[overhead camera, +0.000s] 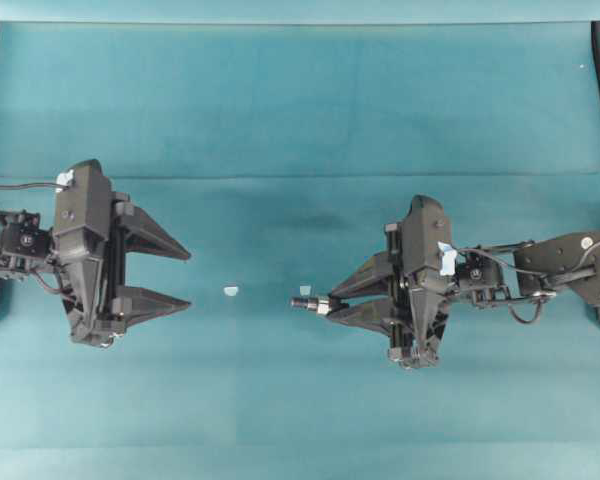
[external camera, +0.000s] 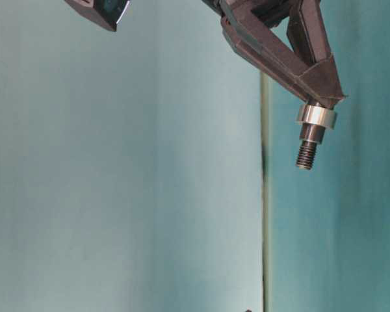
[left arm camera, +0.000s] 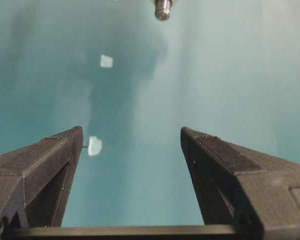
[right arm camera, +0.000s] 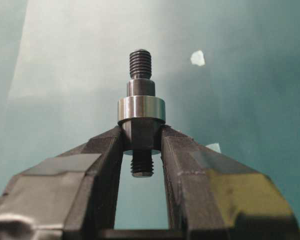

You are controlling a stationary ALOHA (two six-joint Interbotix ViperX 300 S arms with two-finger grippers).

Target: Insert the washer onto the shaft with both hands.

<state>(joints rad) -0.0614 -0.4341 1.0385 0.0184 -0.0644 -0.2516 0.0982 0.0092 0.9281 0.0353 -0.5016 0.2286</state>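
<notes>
Here the right claw (right arm camera: 141,142) pinches the shaft (right arm camera: 140,100) near its thick middle, held off the teal desk (overhead camera: 300,110). The washer (right arm camera: 141,109) already sits on the shaft, seemingly snug against the claw tips. The left claw (overhead camera: 185,278) hangs wide and bare, well apart, facing the shaft's threaded end. Two pale scraps (overhead camera: 231,291) lie between them.

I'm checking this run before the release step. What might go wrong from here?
The right gripper pinches the shaft only at its fingertips, so it may tilt or slip when the jaws loosen. The washer sits on the shaft just ahead of those tips and might slide off the free threaded end. The left gripper is open and apart, offering no support.
</notes>
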